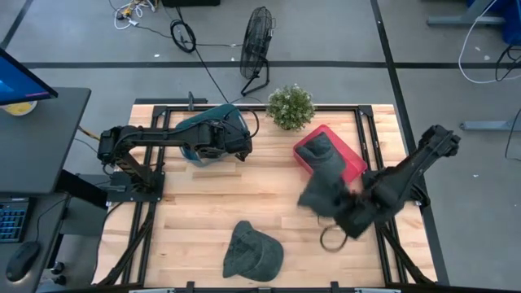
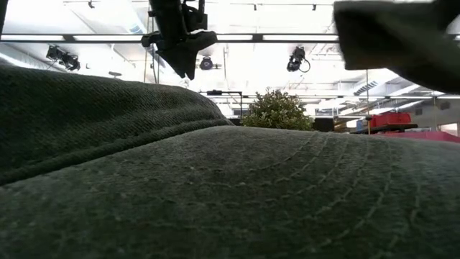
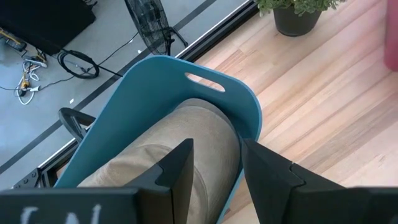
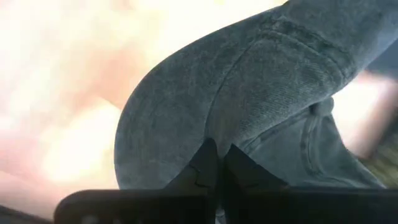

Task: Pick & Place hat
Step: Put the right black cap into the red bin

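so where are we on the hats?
Done: one tan hat sits in the blue bin, and a dark hat lies in the red bin. In hand: the right gripper is shut on a dark hat lifted beside the red bin. Left: the dark hat at the front edge, untouched. The left gripper hangs open over the blue bin.

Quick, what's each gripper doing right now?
Left gripper: open, above the tan hat in the blue bin.
Right gripper: shut on a dark hat.
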You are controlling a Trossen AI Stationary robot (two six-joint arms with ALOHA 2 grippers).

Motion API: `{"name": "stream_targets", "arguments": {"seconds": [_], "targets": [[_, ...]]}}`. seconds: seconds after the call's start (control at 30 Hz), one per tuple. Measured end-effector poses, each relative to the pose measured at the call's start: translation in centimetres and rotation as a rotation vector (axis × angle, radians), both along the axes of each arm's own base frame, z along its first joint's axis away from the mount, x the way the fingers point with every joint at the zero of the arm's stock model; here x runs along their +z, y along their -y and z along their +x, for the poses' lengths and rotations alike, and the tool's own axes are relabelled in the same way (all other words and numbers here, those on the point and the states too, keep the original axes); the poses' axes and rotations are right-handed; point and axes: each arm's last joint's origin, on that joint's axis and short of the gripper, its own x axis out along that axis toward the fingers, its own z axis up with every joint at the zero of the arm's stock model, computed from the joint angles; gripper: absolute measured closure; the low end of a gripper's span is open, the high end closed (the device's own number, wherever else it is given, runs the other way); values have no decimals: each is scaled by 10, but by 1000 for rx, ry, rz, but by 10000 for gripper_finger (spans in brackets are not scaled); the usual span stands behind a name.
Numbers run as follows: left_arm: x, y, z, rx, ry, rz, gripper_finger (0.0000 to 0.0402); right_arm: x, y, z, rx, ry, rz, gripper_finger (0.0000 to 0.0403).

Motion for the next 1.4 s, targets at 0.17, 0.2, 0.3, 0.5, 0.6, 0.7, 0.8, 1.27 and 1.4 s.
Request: {"name": "stream_targets", "arguments": {"seconds": [0.17,0.2,0.3,0.5,0.6,0.7,0.8,1.27,1.4], "targets": [[0,0,0,0,0,0,262,6,49,-8,-68,-37,-191,400],[0,0,0,0,0,0,262,5,59,-8,-68,-49,-201,400],[0,0,0,0,0,0,262,-3,83,-7,-75,-80,-225,401],[0,0,0,0,1,0,262,-34,124,-2,-97,-170,-235,401],[0,0,0,0,0,0,262,-52,136,0,-99,-199,-153,401],[0,0,0,0,0,0,262,-67,143,-2,-105,-224,-109,401],[0,0,0,0,0,0,262,-76,149,-4,-147,-239,-124,396],[0,0,0,0,-1,0,262,-80,156,-3,-408,-154,-72,303],[0,2,-1,-12,-17,1,262,-80,151,-2,-412,-145,-69,275]]}}
